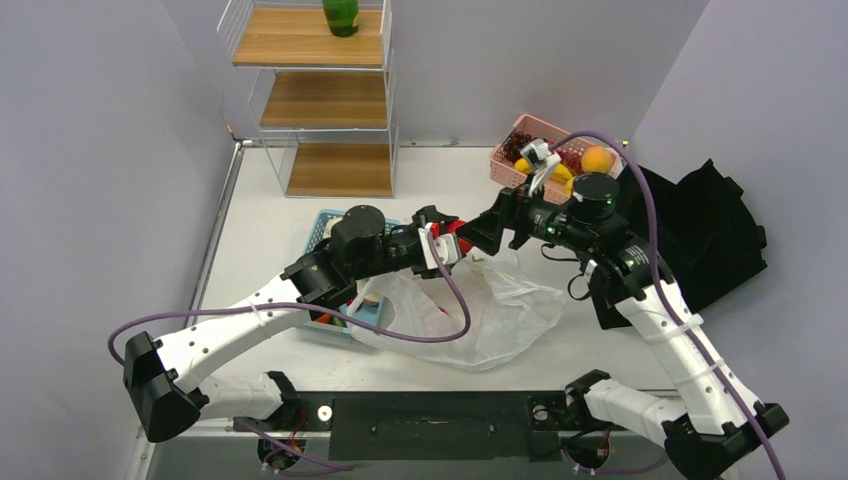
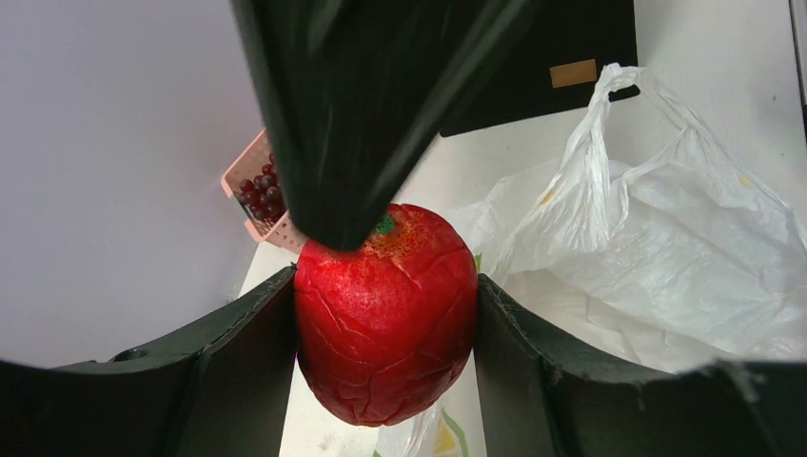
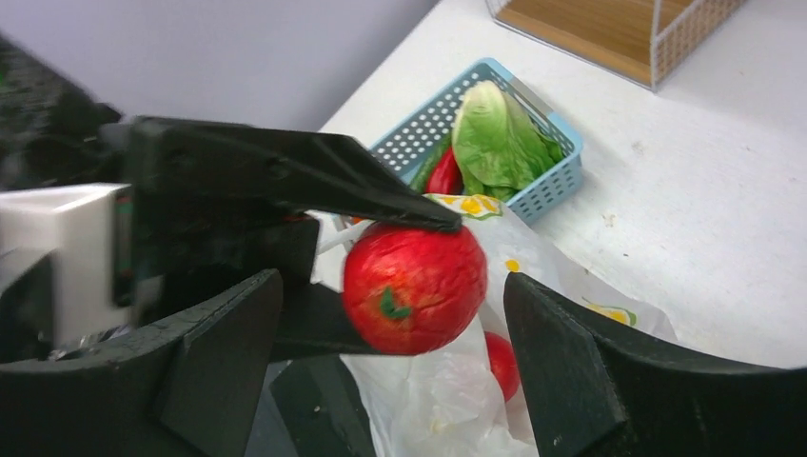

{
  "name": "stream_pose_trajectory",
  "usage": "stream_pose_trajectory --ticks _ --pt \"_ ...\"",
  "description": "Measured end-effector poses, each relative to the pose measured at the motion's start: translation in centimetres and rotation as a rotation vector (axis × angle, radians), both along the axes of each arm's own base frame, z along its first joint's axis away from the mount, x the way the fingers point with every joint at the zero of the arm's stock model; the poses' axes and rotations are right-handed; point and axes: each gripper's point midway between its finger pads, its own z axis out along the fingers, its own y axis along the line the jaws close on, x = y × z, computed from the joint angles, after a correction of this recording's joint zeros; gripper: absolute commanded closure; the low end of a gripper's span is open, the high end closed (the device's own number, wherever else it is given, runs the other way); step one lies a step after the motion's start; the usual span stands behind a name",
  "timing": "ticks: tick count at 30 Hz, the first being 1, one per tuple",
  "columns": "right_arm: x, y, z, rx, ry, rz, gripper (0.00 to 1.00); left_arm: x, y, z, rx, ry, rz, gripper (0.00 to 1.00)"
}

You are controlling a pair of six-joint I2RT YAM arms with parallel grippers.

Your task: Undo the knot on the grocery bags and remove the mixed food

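Observation:
My left gripper (image 1: pixel 447 240) is shut on a red apple (image 1: pixel 455 228) and holds it in the air above the white grocery bag (image 1: pixel 480 310). In the left wrist view the apple (image 2: pixel 385 314) is pinched between both fingers (image 2: pixel 243 352). My right gripper (image 1: pixel 478 235) faces it, open. In the right wrist view its fingers (image 3: pixel 571 362) stand either side of the apple (image 3: pixel 414 286) without touching it. The bag (image 3: pixel 561 276) lies open with a second red apple (image 3: pixel 502 365) inside. The bag also shows in the left wrist view (image 2: pixel 666 257). The other food is in plain view.
A blue basket (image 3: pixel 561 181) with lettuce (image 3: pixel 495 133) and a red pepper sits left of the bag. A pink basket (image 1: pixel 520 128) with grapes, an orange and a banana stands at the back. A black tote (image 1: pixel 710 230) lies at the right. A wire shelf rack (image 1: pixel 320 100) holds a green bottle (image 1: pixel 341 15).

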Motion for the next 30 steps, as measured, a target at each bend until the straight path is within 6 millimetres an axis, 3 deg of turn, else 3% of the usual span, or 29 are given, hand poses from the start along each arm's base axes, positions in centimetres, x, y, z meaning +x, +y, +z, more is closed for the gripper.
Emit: stream_pose_trajectory --ticks 5,7,11,14,15,17,19,23,25,30 --pt "0.8 2.0 -3.7 -0.120 0.053 -0.026 0.18 0.0 -0.2 1.1 -0.013 -0.026 -0.004 0.73" --pt "0.8 2.4 -4.7 -0.157 0.062 -0.031 0.23 0.0 -0.2 1.3 -0.009 -0.030 -0.004 0.73" --pt "0.9 2.4 -5.1 -0.190 0.037 -0.048 0.50 0.3 -0.3 0.7 0.010 -0.029 0.002 0.71" --pt "1.1 2.3 -5.2 -0.209 0.017 -0.054 0.67 0.4 -0.4 0.4 0.018 -0.027 0.003 0.47" --pt "1.1 2.3 -5.2 -0.210 0.015 -0.056 0.69 0.4 -0.4 0.3 0.018 -0.026 0.004 0.31" --pt "1.2 2.1 -5.2 -0.209 0.015 -0.055 0.76 0.4 -0.3 0.4 0.018 -0.020 0.011 0.23" --pt "2.3 1.0 -5.3 -0.214 0.020 -0.102 0.78 0.6 0.0 0.3 0.029 -0.001 0.023 0.21" --pt "6.5 -3.2 -5.0 -0.212 0.040 -0.278 0.81 1.1 1.4 -0.1 0.049 0.070 0.051 0.20" --pt "8.6 -5.0 -4.5 -0.208 0.041 -0.355 0.81 1.6 2.7 -0.8 0.068 0.120 0.082 0.19" --pt "12.1 -7.6 -3.7 -0.225 0.023 -0.439 0.81 3.8 7.3 -1.5 0.056 0.228 0.217 0.19"
